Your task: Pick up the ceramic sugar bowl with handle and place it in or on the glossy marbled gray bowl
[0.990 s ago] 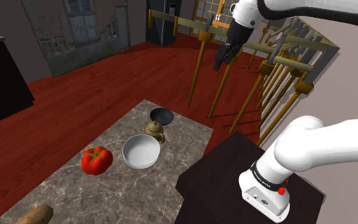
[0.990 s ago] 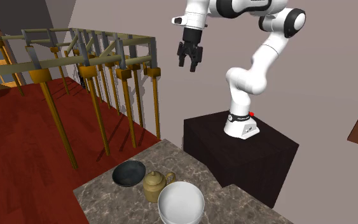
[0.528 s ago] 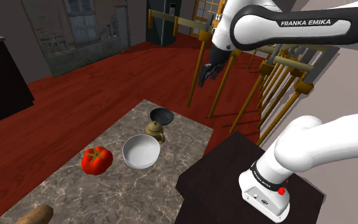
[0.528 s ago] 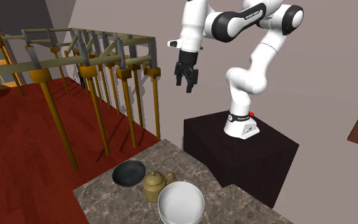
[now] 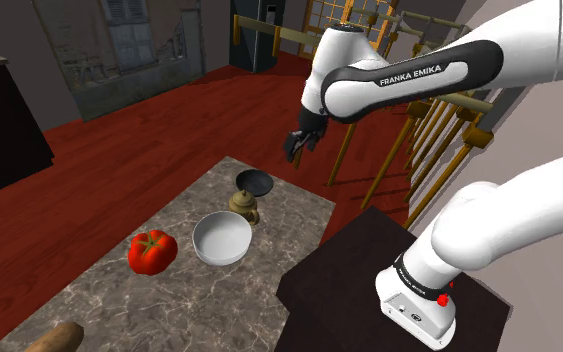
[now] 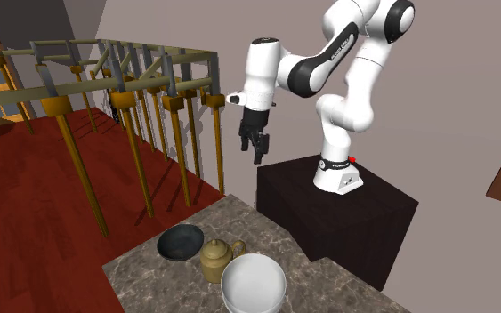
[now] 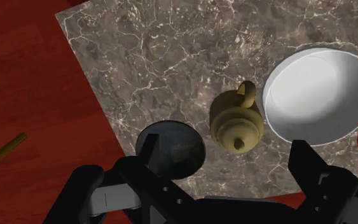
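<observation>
The sugar bowl (image 5: pixel 245 205) is seen upright on the stone table (image 5: pixel 169 300), near one end of it. It is tan, with a lid, a small knob on top and one handle at the side. The dark bowl (image 5: pixel 254 182) is set just beside the sugar bowl, on the side nearer the table's end; whether the two touch cannot be told. The white bowl (image 5: pixel 221 238) is set just beside the sugar bowl on the other side, so the sugar bowl is kept between the two bowls. The handle is turned close to the white bowl's rim. A red tomato (image 5: pixel 152 250) is laid past the white bowl, farther from the sugar bowl. The gripper (image 5: pixel 297 147) is held up in the air, well above the sugar bowl and a bit toward the dark bowl's side. Its fingers (image 7: pixel 149 153) are spread wide apart and nothing is held by them. In the wrist view the sugar bowl is seen far below, between the two fingers, and is not touched. In the shoulder view the dark stand (image 5: pixel 339 280) is seen to the right of the sugar bowl.
</observation>
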`<state>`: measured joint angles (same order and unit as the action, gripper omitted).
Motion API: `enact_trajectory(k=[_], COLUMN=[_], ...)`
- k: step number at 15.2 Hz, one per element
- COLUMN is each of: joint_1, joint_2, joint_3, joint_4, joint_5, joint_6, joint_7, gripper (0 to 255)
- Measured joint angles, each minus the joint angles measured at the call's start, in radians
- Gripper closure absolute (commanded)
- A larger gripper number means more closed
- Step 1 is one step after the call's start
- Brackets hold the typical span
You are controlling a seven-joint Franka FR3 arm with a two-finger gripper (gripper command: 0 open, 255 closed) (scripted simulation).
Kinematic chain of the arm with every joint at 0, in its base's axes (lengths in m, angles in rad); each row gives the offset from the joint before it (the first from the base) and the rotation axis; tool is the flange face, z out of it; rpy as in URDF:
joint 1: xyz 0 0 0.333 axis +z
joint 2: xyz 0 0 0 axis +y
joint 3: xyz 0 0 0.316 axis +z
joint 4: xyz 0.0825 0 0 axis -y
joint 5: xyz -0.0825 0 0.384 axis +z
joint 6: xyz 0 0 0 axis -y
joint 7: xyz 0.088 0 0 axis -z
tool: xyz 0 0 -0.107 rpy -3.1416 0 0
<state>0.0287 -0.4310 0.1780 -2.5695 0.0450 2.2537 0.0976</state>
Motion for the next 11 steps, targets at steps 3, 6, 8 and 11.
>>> enact_trajectory(k=[3, 6, 8, 11], joint_1=[-0.004, -0.013, -0.020, -0.022], joint_2=[0.107, 0.230, 0.306, 0.431], joint_3=[0.033, 0.062, 0.075, 0.093], joint_4=[-0.005, 0.012, 0.023, 0.058], joint_5=[-0.011, -0.042, -0.070, -0.132], joint_6=[0.101, 0.195, 0.251, 0.324], joint_7=[0.052, 0.110, 0.150, 0.233], gripper=[0, 0, 0, 0])
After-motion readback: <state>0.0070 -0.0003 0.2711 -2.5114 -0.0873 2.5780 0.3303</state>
